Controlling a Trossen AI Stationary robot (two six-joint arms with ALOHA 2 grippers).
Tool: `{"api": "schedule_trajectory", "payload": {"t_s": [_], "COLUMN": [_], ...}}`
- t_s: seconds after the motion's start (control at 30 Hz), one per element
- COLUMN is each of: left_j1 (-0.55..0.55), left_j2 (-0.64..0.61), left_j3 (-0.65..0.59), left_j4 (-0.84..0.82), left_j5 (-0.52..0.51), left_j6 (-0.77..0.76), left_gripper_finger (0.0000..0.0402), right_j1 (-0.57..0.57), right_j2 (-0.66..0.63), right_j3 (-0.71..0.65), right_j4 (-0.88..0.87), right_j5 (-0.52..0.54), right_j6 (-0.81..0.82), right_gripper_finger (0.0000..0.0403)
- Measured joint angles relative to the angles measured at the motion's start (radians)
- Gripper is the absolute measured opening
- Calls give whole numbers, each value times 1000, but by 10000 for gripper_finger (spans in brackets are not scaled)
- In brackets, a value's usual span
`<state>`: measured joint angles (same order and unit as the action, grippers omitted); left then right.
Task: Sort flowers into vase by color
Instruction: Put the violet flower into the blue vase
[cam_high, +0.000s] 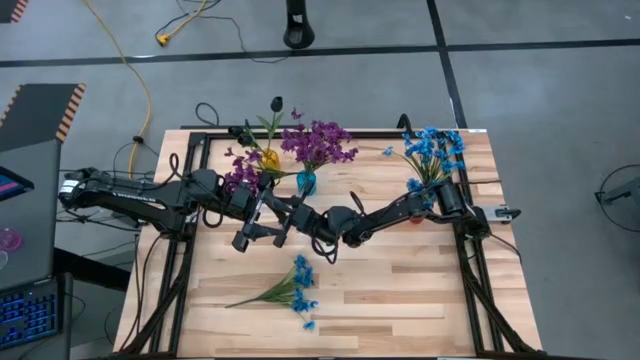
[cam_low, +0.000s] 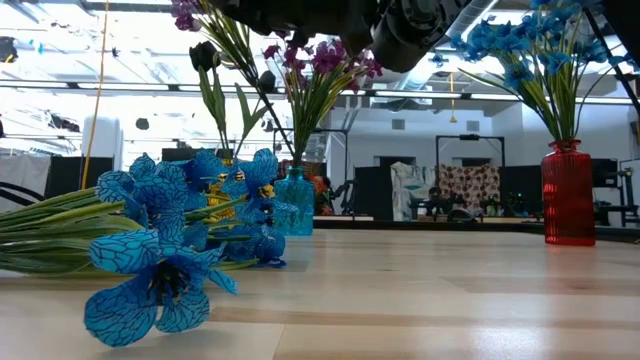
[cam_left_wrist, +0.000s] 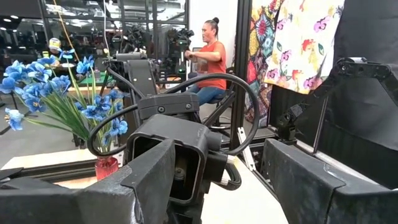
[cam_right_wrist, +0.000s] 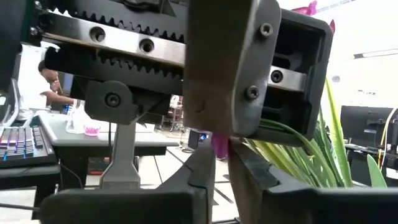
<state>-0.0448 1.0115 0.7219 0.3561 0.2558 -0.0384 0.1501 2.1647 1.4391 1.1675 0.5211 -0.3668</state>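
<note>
we look down on a wooden table (cam_high: 400, 290) where both arms meet near the middle. the left gripper (cam_high: 262, 228) reaches in from the left side, and in its wrist view its two dark fingers (cam_left_wrist: 134, 186) stand wide apart with nothing between them. the right gripper (cam_high: 300, 216) comes in from the right and points toward the left one, so close that the two nearly touch. in the right wrist view we see its fingers (cam_right_wrist: 202, 171) drawn narrow around a bit of purple petal and thin green stems (cam_right_wrist: 292, 146), right up against the body of the other gripper; it seems to pinch a purple sprig, though we cannot tell how firm the hold is.

a bunch of blue flowers (cam_high: 295, 288) lies flat on the table in front of the grippers, stems pointing left. in the low view these same blossoms (cam_low: 160, 270) fill the near left. at the back edge, purple flowers (cam_high: 320, 143) stand in a blue vase (cam_high: 306, 182), more purple and a dark bloom sit by a yellow vase (cam_high: 269, 159), and blue flowers (cam_high: 432, 150) fill a red vase (cam_low: 568, 195) at the right. a person (cam_left_wrist: 208, 59) sits in the room beyond the table.
</note>
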Motion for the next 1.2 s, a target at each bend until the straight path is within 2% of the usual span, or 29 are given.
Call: {"api": "schedule_trajectory", "payload": {"t_s": [0.23, 0.97, 1.2], "left_j1": [0, 0, 1], "left_j2": [0, 0, 1], "left_j3": [0, 0, 0], "left_j4": [0, 15, 71], "left_j5": [0, -36, -25], "left_j6": [0, -31, -60], "left_gripper_finger": [235, 235, 235], "right_j1": [0, -9, -9], "right_j2": [0, 0, -2], "right_j3": [0, 0, 0], "right_j4": [-1, -34, -50], "right_j5": [-6, -23, 6], "right_j6": [-8, -9, -68], "right_gripper_finger": [16, 17, 16]}}
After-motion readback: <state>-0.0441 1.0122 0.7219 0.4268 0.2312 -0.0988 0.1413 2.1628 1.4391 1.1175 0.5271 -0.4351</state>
